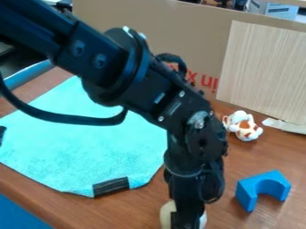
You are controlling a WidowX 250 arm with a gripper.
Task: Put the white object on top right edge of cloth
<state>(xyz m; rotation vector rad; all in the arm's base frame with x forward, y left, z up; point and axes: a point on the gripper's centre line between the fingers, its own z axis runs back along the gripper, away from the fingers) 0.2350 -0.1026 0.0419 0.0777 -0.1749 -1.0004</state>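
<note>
The black gripper (pixel 186 217) hangs down at the bottom edge of the view, right of the cloth's lower corner. A rounded, off-white object (pixel 167 215) is directly at the gripper, showing on both sides of it; its middle is hidden behind the black parts and its lower part is cut off by the view's edge. Whether it is held cannot be told. The turquoise cloth (pixel 90 147) lies flat on the brown table at the left, a black strip on its lower edge. The arm covers part of the cloth's upper right side.
A blue arch-shaped block (pixel 263 188) stands on the table (pixel 236 161) right of the gripper. Behind it lies a white and orange plush toy (pixel 243 126). A cardboard panel (pixel 197 40) and a light wooden board (pixel 263 71) close off the back. Something blue occupies the lower left corner.
</note>
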